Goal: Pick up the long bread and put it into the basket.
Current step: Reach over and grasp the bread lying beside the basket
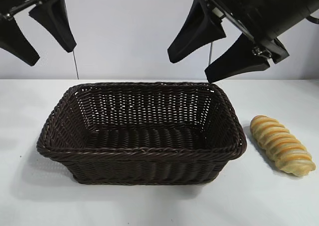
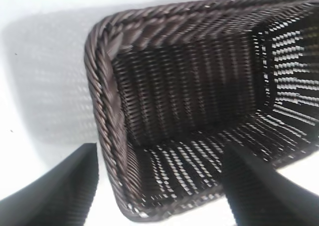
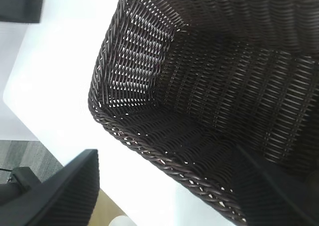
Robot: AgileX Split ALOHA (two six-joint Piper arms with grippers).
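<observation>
White table point(image 1: 20, 196) w/ big dark wicker basket point(image 1: 142, 151) in center, nothing inside. Right gripper point(image 1: 212, 51) up high over basket's back right corner, fingers spread wide, holding nothing. Left gripper point(image 1: 47, 34) high above back left side, also spread, nothing held. Long bread point(image 1: 281, 145) lies on table just right of basket, not touching it.

No readable text, label, brand, number or sign appeared anywhere, neither on the basket point(image 1: 142, 158) nor on the long bread point(image 1: 281, 144)
</observation>
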